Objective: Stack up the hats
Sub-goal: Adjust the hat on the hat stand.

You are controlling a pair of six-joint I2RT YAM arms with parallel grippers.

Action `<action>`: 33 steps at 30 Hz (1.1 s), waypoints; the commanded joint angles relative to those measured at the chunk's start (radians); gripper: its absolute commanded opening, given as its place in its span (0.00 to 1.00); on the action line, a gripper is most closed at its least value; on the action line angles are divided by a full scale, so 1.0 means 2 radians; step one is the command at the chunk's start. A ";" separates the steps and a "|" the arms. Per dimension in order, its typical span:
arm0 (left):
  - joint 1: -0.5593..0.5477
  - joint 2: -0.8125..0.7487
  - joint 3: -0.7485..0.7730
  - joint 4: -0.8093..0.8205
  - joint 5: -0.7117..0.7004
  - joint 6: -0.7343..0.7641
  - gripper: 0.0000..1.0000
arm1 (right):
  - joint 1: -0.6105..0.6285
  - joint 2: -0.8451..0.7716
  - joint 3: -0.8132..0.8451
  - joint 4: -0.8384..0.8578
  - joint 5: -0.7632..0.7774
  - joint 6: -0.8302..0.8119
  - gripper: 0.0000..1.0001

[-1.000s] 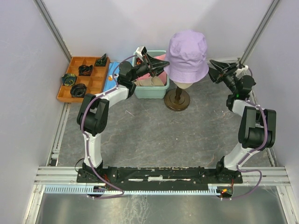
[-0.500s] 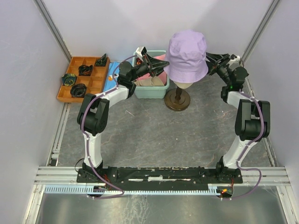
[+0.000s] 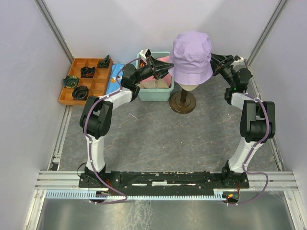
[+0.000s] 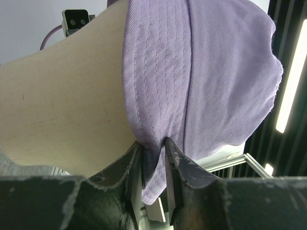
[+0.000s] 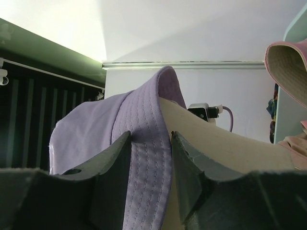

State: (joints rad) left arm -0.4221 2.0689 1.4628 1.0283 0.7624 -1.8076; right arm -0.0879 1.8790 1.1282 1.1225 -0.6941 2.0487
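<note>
Top view: lavender hat [image 3: 192, 53] sits on mannequin head [image 3: 189, 86], whose dark stand [image 3: 182, 103] is at approx 1 o'clock on the grey surface [image 3: 158, 139]. Left gripper [image 3: 168, 68] is at the brim's 9 o'clock and right gripper [image 3: 214, 64] at its 3 o'clock, both right at the brim edge. Teal bin [image 3: 154, 94] stands just beside the stand at its 9 o'clock, w/ pink hat [image 3: 164, 59] and beige hat [image 3: 156, 84] inside. Wooden tray [image 3: 98, 82] w/ dark items is at 10 o'clock by the left wall. A bit of blue cloth [image 3: 115, 76] shows btwn tray and bin.

Left wrist: left gripper [image 4: 152, 165] pinches the lavender hat [image 4: 220, 72] brim, and its fingers [image 4: 175, 167] press the fabric from both sides. Mannequin head [image 4: 62, 120] is at 9 o'clock.

Right wrist: right gripper [image 5: 149, 160] has its jaws apart w/ the lavender hat [image 5: 144, 143] brim btwn them. Can't tell if they press it. Pink hat [image 5: 288, 67] is at 3 o'clock.
</note>
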 commanded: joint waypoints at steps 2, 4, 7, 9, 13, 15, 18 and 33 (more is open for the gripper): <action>-0.002 -0.002 -0.004 0.020 0.000 -0.014 0.30 | -0.001 0.006 0.040 0.073 0.015 0.031 0.46; -0.002 -0.003 -0.006 0.020 0.000 -0.015 0.30 | 0.000 0.010 0.043 0.081 0.015 0.040 0.44; -0.002 -0.002 -0.008 0.019 0.000 -0.014 0.30 | 0.001 0.014 0.038 0.107 0.022 0.065 0.32; -0.002 -0.001 -0.008 0.016 0.001 -0.014 0.30 | 0.000 0.015 0.029 0.123 0.024 0.080 0.23; -0.002 0.002 -0.008 0.014 -0.004 -0.018 0.30 | 0.000 0.012 0.003 0.150 0.028 0.101 0.00; -0.002 0.004 -0.007 0.013 -0.006 -0.021 0.29 | -0.003 0.006 -0.017 0.150 0.022 0.096 0.00; -0.001 0.005 -0.007 0.012 -0.009 -0.023 0.29 | -0.011 -0.010 -0.051 0.119 0.002 0.061 0.00; 0.005 0.010 -0.035 0.026 -0.015 -0.027 0.28 | -0.023 -0.090 -0.102 -0.202 -0.053 -0.197 0.00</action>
State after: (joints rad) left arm -0.4202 2.0846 1.4174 1.0275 0.7376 -1.8294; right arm -0.1410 1.7054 0.9218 1.0611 -0.6762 1.9018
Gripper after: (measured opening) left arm 0.283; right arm 0.015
